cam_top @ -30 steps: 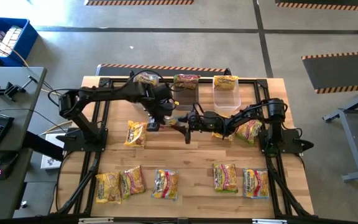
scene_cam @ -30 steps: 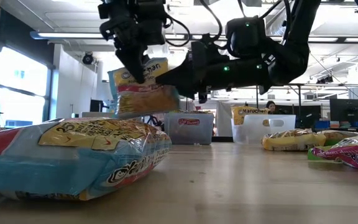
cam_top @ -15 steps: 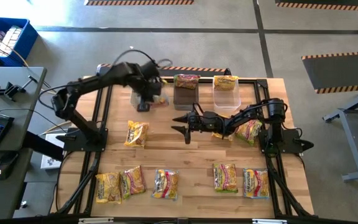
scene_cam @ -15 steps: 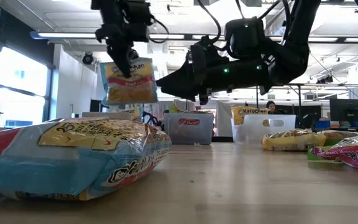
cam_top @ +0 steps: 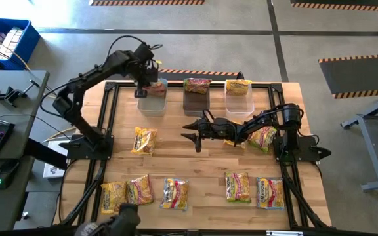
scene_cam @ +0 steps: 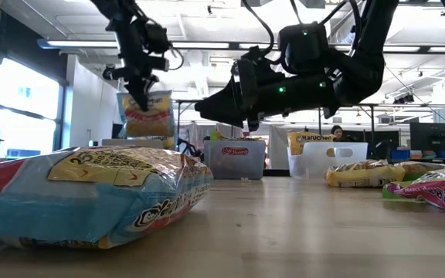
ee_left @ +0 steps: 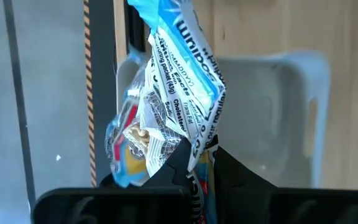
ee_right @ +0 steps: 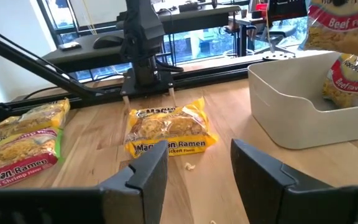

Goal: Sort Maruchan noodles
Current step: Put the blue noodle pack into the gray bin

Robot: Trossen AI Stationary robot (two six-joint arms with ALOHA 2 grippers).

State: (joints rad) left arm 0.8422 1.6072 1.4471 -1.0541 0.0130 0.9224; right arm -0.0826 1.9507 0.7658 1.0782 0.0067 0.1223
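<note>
My left gripper [cam_top: 146, 84] is at the far left of the table, shut on a yellow and blue Maruchan packet [scene_cam: 147, 116] above the left clear tub [cam_top: 153, 101]. In the left wrist view the packet [ee_left: 173, 93] hangs in front of that tub [ee_left: 272, 124]. My right gripper [cam_top: 191, 130] hovers open over the table's middle, touching nothing; its wrist view shows both fingers spread [ee_right: 197, 168]. A loose packet [cam_top: 144, 139] lies flat on the wood nearby, and several more lie along the near edge. My left gripper pinches the packet between its two fingers [ee_left: 185, 163] at one crinkled end [ee_left: 194, 146], coming from above and pointing down. The packet [ee_right: 347, 56] hangs below the fingers, lifted clear, over the open clear tub [ee_right: 297, 106].
A dark tub [cam_top: 197, 99] and a second clear tub [cam_top: 239, 101] stand along the far edge, each with a packet on top. Packets lie under and beside my right arm [cam_top: 262, 137]. Black frame rails run along the table's sides. Bare wood lies between the tubs and the near row.
My left gripper has carried the packet from the table's middle toward the far left, over the left clear tub. The packet has stayed hanging below the fingers and looks smaller in the low view. My right arm has kept still.
</note>
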